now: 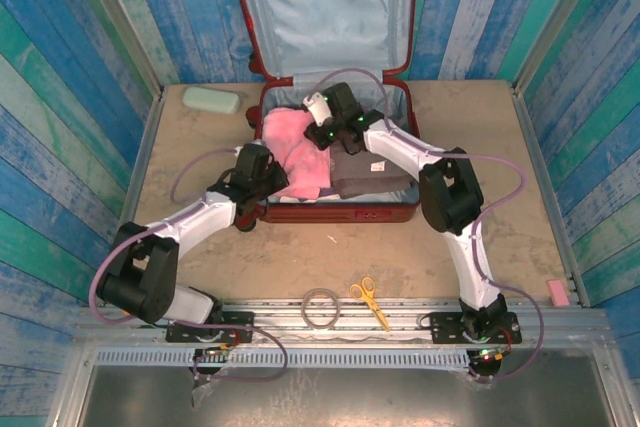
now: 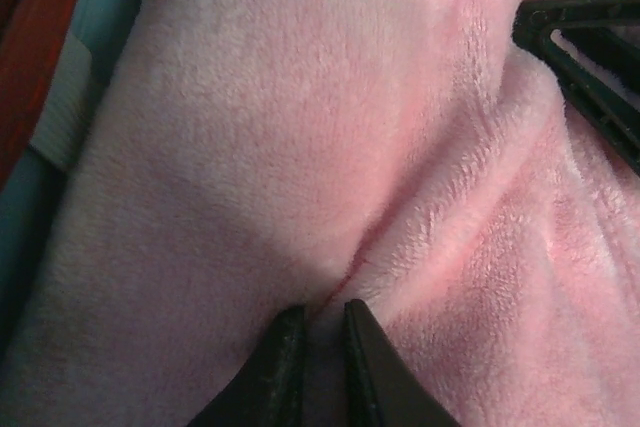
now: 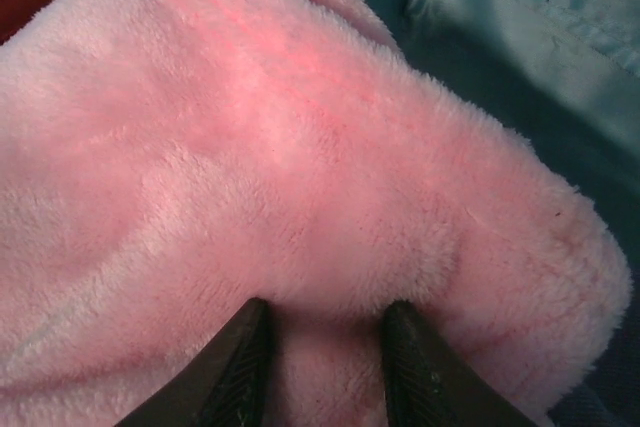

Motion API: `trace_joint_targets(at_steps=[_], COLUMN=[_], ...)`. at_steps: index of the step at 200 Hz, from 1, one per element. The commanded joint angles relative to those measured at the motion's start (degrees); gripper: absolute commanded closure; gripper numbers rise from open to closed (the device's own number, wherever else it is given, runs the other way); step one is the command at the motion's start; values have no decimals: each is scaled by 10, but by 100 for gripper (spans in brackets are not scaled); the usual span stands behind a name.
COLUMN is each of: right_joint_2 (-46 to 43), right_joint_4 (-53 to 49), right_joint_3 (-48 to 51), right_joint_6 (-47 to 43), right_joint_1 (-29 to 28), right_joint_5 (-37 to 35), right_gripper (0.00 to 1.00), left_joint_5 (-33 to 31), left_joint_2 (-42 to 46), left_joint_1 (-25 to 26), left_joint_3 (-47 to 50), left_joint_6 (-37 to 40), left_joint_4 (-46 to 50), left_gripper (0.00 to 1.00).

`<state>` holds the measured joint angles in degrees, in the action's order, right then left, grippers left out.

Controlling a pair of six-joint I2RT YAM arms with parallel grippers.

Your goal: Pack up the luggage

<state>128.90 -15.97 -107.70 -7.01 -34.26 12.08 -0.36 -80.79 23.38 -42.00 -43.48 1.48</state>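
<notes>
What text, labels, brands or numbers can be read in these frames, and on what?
No readable text in any view.
luggage: small dark marks on the front wall, too small to read.
pink fleece: no tag or print showing.
pale green case, scissors, tape ring: no legible marking.

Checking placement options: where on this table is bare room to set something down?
Bare table right of the luggage, out to the table's right edge; also the patch in front of it, bordered by the scissors and tape ring. Crowded: the luggage base, holding the pink blanket and grey garment.
</notes>
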Motion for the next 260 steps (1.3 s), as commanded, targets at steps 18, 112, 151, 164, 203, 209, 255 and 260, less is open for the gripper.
trace_joint_targets(at_steps=[18,112,151,164,203,209,255,260], right_joint_2=[-71,-84,10,30,101,109,123,120], right_joint_4=[-4,281,393,429,426,427,429,431], right_joint_3=[-8,-59,-138,-149,-249,-259,-279,-272], right_joint_6=[-69,-76,-25,-13,2,3,6,5], right_joint_1=[28,190,239,246,253,253,253,253], right_joint_5=[27,-14,10,-2,-13,-13,-12,-11], right_gripper=[57,35,43,45,51,53,83,87], left_joint_5=[-67,-88,-160,-193,-210,-208,-263,-266], left_joint_2=[49,240,310,305,171,149,28,19], left_joint_1=[0,152,329,389,436,436,435,435], left_joint_3=[-49,8,149,178,147,136,95,95], left_joint_6=[55,65,38,93,157,168,178,172], left_joint_4=[28,64,-54,-89,-111,-114,-132,-139], left_gripper=[45,24,30,31,31,31,34,35])
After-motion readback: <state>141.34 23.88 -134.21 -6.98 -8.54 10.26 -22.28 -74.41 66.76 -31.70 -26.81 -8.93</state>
